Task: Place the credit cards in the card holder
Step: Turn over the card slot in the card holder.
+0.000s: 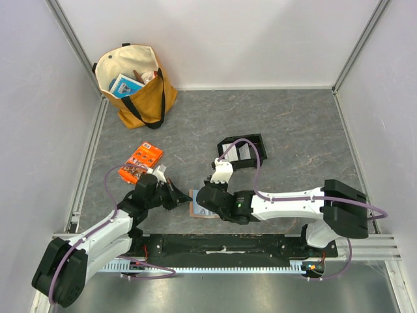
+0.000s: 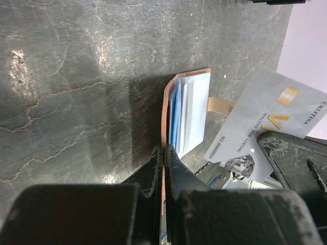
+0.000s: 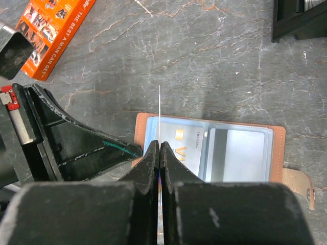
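Note:
The card holder [image 3: 278, 148], a tan-brown wallet, lies open on the table with its light-blue slotted face up. One pale card [image 3: 190, 149] with a gold chip shows in its left pocket. My left gripper [image 2: 163, 149] is shut on the card holder's brown edge [image 2: 164, 109]. My right gripper [image 3: 160, 144] is shut on a pale grey credit card, seen edge-on [image 3: 159, 109] above the left pocket. The left wrist view shows that card's face [image 2: 265, 115]. In the top view both grippers meet at the card holder [image 1: 195, 208].
A black two-compartment tray [image 1: 242, 151] holding pale cards stands behind the card holder. An orange printed packet [image 1: 140, 163] lies to the left. A tan tote bag [image 1: 133, 85] stands at the back left. Grey walls enclose the table.

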Robot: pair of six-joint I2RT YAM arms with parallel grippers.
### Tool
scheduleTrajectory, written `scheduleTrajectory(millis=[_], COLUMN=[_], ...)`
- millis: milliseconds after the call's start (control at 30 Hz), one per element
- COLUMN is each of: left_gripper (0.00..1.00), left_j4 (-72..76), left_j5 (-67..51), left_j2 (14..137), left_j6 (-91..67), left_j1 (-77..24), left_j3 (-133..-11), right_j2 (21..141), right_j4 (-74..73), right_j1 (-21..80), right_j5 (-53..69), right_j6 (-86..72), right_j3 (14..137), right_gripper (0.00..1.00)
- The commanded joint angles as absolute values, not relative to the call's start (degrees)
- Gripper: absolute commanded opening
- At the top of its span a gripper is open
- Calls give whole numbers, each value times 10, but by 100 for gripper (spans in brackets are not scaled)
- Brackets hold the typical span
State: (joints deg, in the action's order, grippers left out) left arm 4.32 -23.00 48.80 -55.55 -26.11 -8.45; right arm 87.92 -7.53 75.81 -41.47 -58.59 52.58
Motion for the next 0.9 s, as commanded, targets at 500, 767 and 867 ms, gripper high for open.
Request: scheduleTrajectory(millis=[500,767,867], left_gripper=[2,2,2], left_j4=[52,52,52], left_j5=[-236,-235,-234], left_j2=[485,487,489], left_j6=[-577,-576,-575], left_j1=[-267,-265,-268], left_j3=[-87,-85,-86], right_j2=[952,947,946], right_j4=[-37,-50,-48], right_j1=[761,761,761], right_j5=[-425,-433,-432], right_j6=[-574,-579,-579], right_j3=[591,583,578], right_gripper=[0,0,0])
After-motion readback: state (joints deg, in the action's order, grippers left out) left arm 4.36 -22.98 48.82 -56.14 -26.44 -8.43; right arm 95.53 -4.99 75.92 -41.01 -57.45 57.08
